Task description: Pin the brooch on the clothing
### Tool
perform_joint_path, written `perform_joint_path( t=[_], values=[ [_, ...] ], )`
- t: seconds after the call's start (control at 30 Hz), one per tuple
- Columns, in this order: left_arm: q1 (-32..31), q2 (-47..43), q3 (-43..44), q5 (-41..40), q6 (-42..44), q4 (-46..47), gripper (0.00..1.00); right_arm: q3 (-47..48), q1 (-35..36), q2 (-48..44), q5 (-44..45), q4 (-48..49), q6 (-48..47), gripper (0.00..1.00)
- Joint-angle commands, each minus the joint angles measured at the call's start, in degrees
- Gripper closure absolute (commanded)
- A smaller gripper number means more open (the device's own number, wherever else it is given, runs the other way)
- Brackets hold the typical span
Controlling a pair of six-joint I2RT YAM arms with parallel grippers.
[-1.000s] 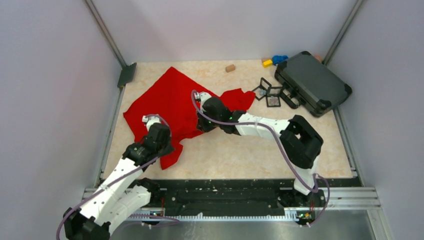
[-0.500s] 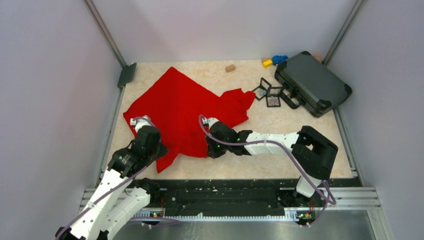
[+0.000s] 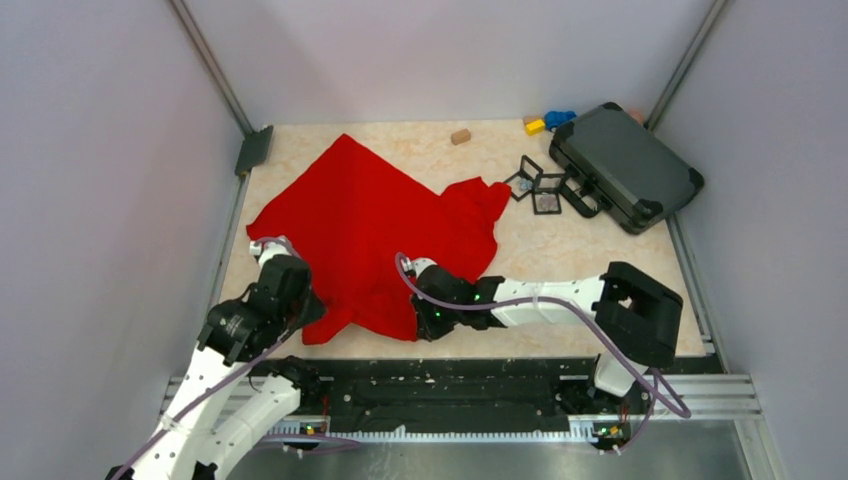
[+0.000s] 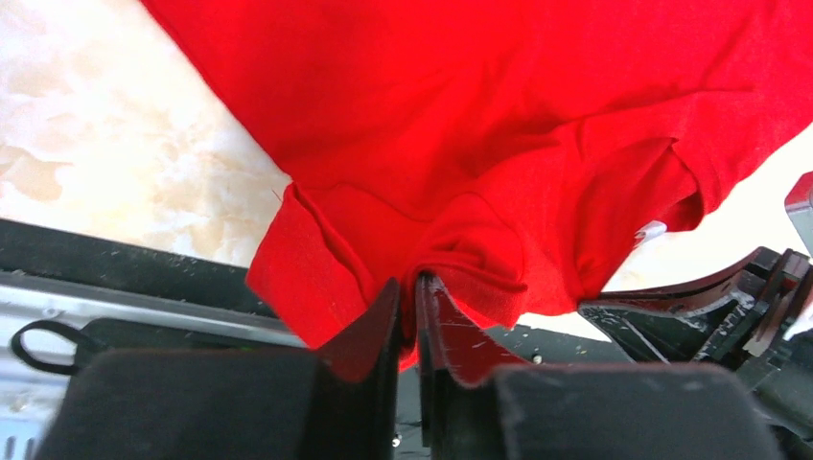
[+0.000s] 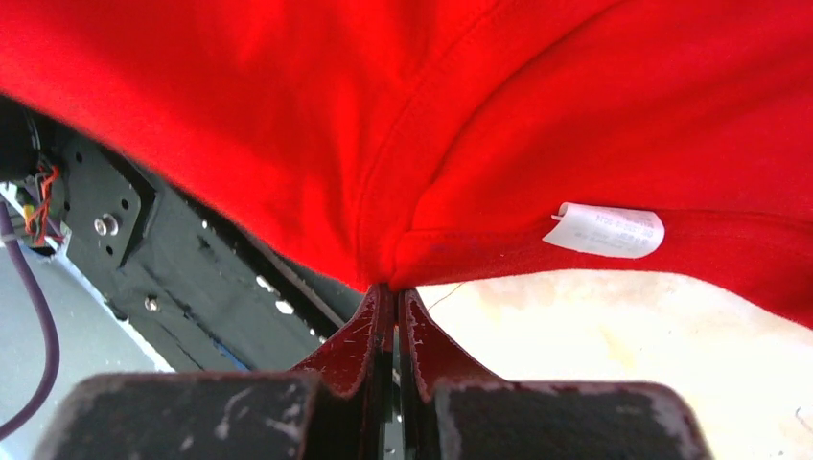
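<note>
Clamped the near hem of the clothing (image 3: pixel 370 215) in left gripper (image 4: pixel 407 299) and right gripper (image 5: pixel 393 299) alike, fabric spreading away beyond both jaws.

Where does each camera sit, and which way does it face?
Top: sits above and behind, looks down on the table; left arm and right arm show.
Left wrist: on its arm, looks along the left fingers, shut on the clothing.
Right wrist: likewise, along the right fingers gripping the edge near the tag.
Shared: both wrists see the clothing's near edge.
</note>
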Motion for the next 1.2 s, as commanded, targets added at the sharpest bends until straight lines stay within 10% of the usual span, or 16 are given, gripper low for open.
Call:
perform_joint_path(
  t=[0.0,0.07,0.17,0.4,0.77,1.17],
  values=[
    [0.2,-0.4,4.2,-2.7,0.5,-4.2,0.77,-0.3,2.0,-3.7,0.0,-3.1,1.4,1.00],
    [0.2,-0.3,6.2,-4.0,0.9,-4.9,0.67,-0.2,2.2,-4.4,-0.2,-3.9,1.6,1.00],
    [0.3,0.4,9.4,-5.1,1.8,-5.2,0.53,0.3,2.2,-6.5,0.0,-5.3,1.3,0.69],
    [0.2,3.1,9.3,-1.9,4.4,6.8,0.42,5.3,1.4,-10.9,9.3,-12.3,-4.1,0.34],
    [9.5,23.7,-4.6,9.0,6.6,42.8,0.37,6.9,-16.9,-7.4,8.4,-1.8,-12.2,0.30],
    [27.6,35.5,-17.1,22.4,3.3,62.6,0.46,19.5,-30.4,12.1,4.5,4.3,-20.3,0.35]
  ],
)
